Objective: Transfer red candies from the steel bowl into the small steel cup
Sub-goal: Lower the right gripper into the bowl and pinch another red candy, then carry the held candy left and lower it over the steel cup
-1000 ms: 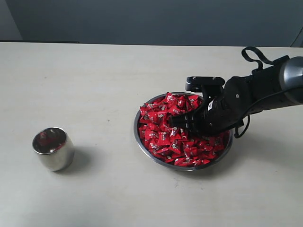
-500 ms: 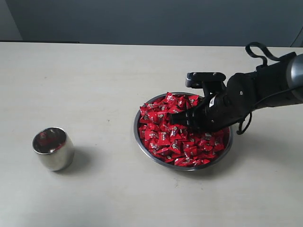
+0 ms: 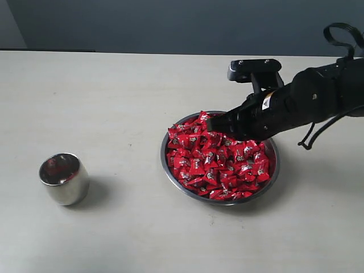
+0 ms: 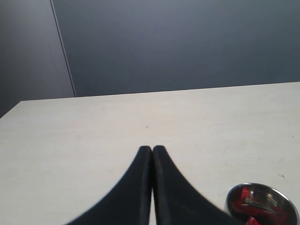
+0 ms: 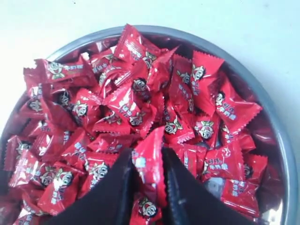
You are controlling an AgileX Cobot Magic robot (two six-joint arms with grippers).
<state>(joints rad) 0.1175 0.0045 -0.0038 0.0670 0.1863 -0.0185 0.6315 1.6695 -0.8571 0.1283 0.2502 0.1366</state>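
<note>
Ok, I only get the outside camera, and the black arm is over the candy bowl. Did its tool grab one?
Observer: Yes. The right wrist view shows the right tool shut on one red candy, pinched upright in it.
Operator: Where's the other arm? I can't see it at all.
Observer: The left wrist view shows the left tool shut with nothing in it, over the table.
Operator: Can that camera see the cup?
Observer: Yes, the small steel cup sits at the corner of that view. Something red shows inside, but I cannot tell whether it is candy or a reflection.
</note>
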